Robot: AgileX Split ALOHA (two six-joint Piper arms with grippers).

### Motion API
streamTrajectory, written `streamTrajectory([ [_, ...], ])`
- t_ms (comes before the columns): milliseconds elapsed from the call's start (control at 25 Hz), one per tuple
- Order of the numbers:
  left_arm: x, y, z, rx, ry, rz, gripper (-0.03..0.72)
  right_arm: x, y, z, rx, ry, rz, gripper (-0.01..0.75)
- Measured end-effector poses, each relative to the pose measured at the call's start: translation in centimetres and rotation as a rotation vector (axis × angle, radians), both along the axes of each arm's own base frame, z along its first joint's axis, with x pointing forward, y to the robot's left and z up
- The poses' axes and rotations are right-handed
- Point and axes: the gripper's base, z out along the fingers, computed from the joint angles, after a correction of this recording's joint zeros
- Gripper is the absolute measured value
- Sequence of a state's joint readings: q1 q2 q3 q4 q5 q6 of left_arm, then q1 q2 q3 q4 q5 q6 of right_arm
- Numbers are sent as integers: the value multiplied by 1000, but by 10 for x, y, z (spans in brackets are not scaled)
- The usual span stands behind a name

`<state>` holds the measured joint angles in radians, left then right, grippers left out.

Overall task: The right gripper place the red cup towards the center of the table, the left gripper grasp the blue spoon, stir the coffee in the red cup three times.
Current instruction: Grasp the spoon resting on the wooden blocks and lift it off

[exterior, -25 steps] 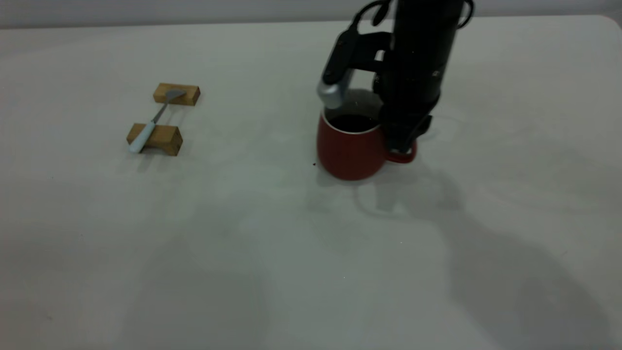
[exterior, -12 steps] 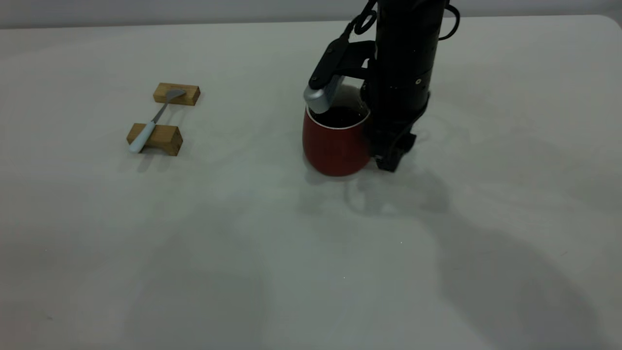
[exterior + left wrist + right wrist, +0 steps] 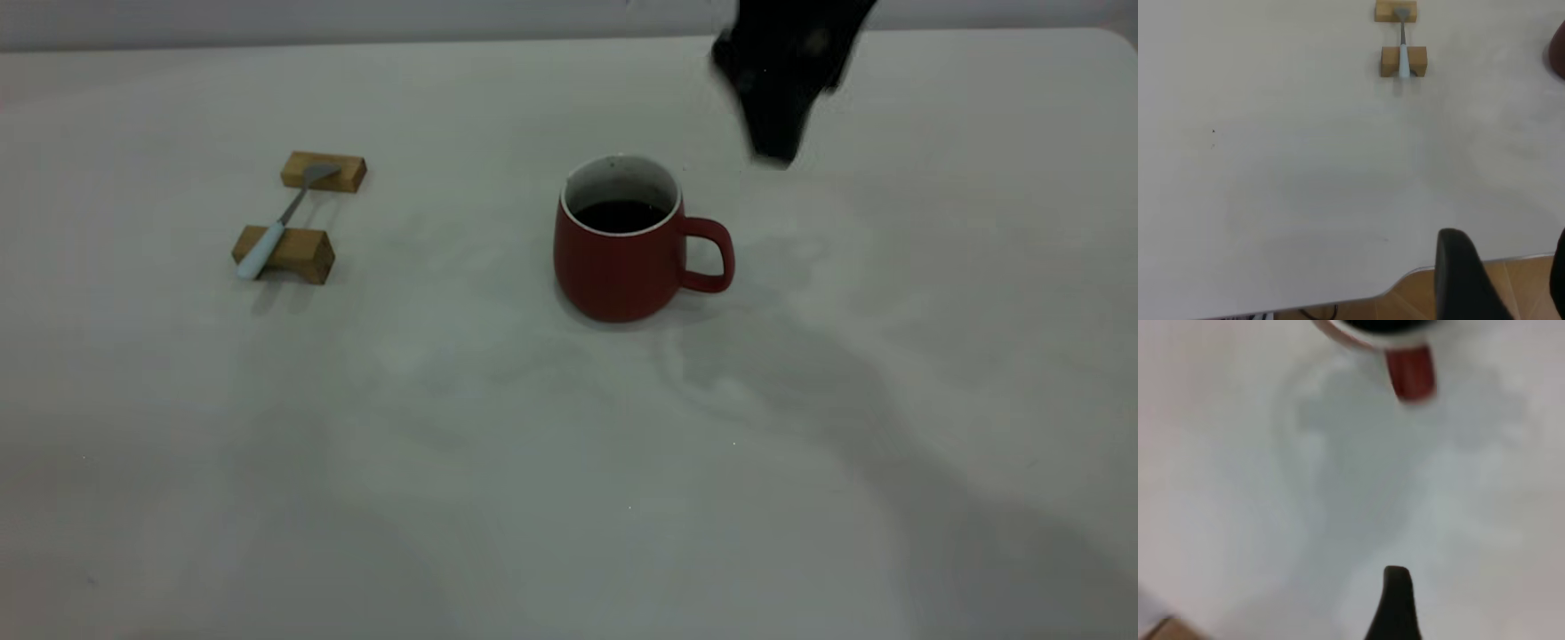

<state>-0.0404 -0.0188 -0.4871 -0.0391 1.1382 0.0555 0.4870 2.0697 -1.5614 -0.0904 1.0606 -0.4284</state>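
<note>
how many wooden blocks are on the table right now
2. The far block holds up the bowl end of the spoon; the near block sits under its pale handle. Both lie left of the red cup.

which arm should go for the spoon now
Left. The spoon lies on two wooden blocks on the table's left side, straight ahead in the left wrist view. The right gripper is beyond the cup, far from the spoon.
</note>
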Motion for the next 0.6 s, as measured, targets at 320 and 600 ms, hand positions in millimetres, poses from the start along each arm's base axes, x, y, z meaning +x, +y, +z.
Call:
streamTrajectory([
  [320, 0, 0, 0, 0, 0, 0, 400, -44, -55, 120, 103, -119, -159, 696],
  [600, 0, 0, 0, 0, 0, 0, 400, -151, -102, 161, 161, -224, -274, 696],
])
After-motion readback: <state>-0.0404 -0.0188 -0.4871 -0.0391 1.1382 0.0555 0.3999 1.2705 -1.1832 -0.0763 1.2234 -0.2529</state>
